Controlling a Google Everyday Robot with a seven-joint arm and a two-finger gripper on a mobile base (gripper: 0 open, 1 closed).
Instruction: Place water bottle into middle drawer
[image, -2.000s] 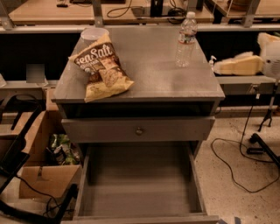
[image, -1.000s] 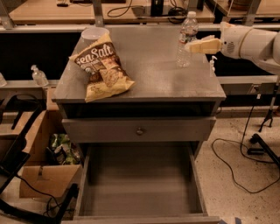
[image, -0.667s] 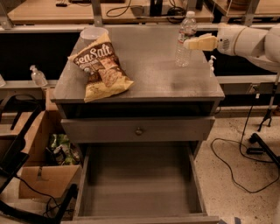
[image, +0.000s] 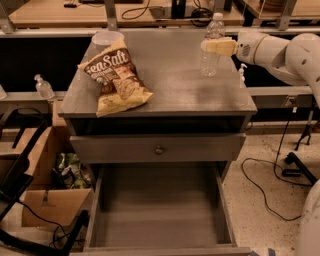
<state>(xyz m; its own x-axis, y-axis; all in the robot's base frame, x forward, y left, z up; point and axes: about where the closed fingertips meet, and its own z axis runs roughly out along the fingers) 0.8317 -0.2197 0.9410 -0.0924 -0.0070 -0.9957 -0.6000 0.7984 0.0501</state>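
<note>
The water bottle (image: 209, 62) stands upright at the back right of the grey cabinet top (image: 170, 90); it is clear, with a white cap. My gripper (image: 207, 46) reaches in from the right on the white arm (image: 280, 50). It is at the bottle's mid-height and overlaps its label band. The middle drawer (image: 160, 215) is pulled out below, a wide grey tray with nothing in it. Above it is a closed drawer front with a round knob (image: 159, 149).
A Sea Salt chip bag (image: 116, 80) lies on the left of the top, with a clear plastic cup (image: 106, 39) behind it. Small pump bottles stand at the left (image: 43, 86) and right (image: 242, 70). A cardboard box (image: 50, 200) and cables (image: 265, 190) are on the floor.
My arm has come in from the right edge and moved left until the gripper reached the water bottle. The bottle, bag and drawer have not moved.
</note>
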